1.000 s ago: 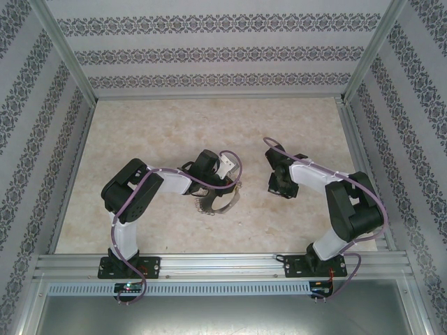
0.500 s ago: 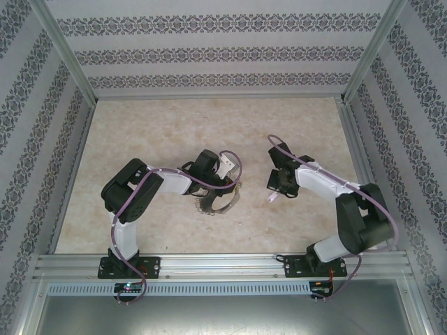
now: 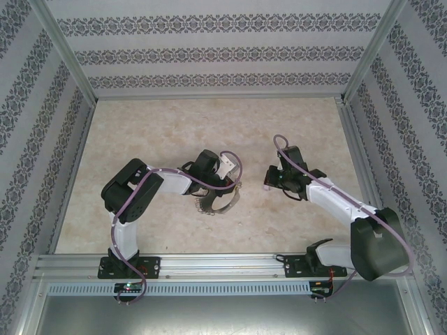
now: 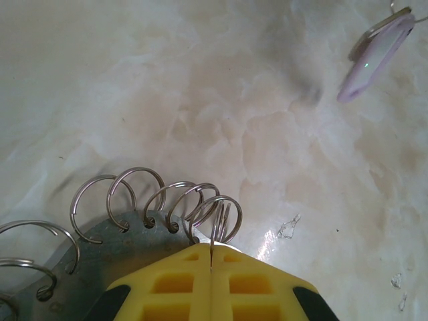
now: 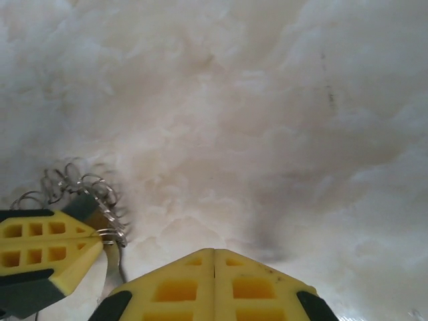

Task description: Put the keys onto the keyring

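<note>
The left tool (image 4: 211, 257) is clamped shut on a loop (image 4: 215, 224) of the keyring (image 4: 114, 241), steadying it at the middle of the table (image 4: 200, 80) as a target. The right tool (image 5: 214, 254), also closed, apparently holds a lilac tag (image 4: 376, 57) nearby, ready for threading.

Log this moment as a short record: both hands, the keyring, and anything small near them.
left hand: shut on one of the keyring's wire loops
keyring: at the left hand, near the table's middle
right hand: shut, fingers pressed together
lilac tag: at the right hand's tip, apart from the keyring; grip on it unclear
table: pale, marbled
</note>
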`<state>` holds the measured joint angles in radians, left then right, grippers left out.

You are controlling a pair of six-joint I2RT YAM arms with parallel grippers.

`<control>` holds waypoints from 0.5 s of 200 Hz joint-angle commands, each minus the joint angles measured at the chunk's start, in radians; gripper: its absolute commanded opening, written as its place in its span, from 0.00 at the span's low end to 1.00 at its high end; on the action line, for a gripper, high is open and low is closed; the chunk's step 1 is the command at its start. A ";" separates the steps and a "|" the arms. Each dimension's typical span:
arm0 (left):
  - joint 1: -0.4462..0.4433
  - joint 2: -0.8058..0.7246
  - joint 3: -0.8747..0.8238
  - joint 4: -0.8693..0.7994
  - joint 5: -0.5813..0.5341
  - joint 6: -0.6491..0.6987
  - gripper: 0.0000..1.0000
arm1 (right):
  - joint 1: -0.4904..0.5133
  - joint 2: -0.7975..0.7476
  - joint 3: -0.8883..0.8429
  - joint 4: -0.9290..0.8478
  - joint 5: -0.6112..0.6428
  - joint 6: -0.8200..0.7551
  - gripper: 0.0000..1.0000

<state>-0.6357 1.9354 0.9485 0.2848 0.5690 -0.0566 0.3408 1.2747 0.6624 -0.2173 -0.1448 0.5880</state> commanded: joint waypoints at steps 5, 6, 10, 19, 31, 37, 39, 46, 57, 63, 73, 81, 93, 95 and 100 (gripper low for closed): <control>-0.013 -0.057 0.000 0.023 0.026 0.060 0.00 | -0.024 -0.039 -0.060 0.218 -0.136 -0.066 0.00; -0.013 -0.060 -0.001 0.025 0.025 0.061 0.00 | -0.026 -0.040 -0.063 0.224 -0.140 -0.067 0.00; -0.013 -0.067 -0.006 0.033 0.024 0.065 0.00 | -0.027 -0.043 -0.070 0.239 -0.153 -0.071 0.00; -0.014 -0.081 -0.010 0.039 0.022 0.076 0.00 | -0.033 -0.047 -0.083 0.266 -0.188 -0.086 0.00; -0.013 -0.098 -0.003 0.031 0.020 0.092 0.00 | -0.044 -0.048 -0.087 0.282 -0.233 -0.105 0.00; -0.013 -0.105 0.001 0.025 0.019 0.096 0.00 | -0.050 -0.048 -0.086 0.286 -0.255 -0.110 0.00; -0.013 -0.107 0.003 0.026 0.019 0.097 0.00 | -0.053 -0.046 -0.087 0.288 -0.263 -0.112 0.00; -0.013 -0.115 0.004 0.025 0.020 0.102 0.00 | -0.058 -0.047 -0.090 0.300 -0.289 -0.117 0.00; -0.013 -0.127 0.009 0.017 0.020 0.111 0.00 | -0.067 -0.046 -0.092 0.309 -0.319 -0.126 0.00; -0.014 -0.133 0.014 0.008 0.017 0.113 0.00 | -0.071 -0.043 -0.093 0.319 -0.341 -0.133 0.00; -0.014 -0.143 0.016 0.000 0.014 0.119 0.00 | -0.079 -0.040 -0.101 0.351 -0.380 -0.140 0.00; -0.013 -0.149 0.017 -0.003 0.016 0.125 0.00 | -0.085 -0.035 -0.105 0.368 -0.403 -0.146 0.00; -0.013 -0.160 0.018 -0.013 0.014 0.132 0.00 | -0.095 -0.021 -0.112 0.410 -0.462 -0.155 0.00; -0.013 -0.160 0.018 -0.013 0.014 0.133 0.00 | -0.096 -0.019 -0.113 0.415 -0.470 -0.155 0.00; -0.013 -0.164 0.017 -0.016 0.013 0.137 0.00 | -0.098 -0.012 -0.110 0.419 -0.486 -0.160 0.00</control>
<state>-0.6357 1.8126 0.9455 0.2840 0.5686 0.0326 0.2569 1.2465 0.5655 0.0990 -0.4873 0.4732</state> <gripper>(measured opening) 0.048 0.050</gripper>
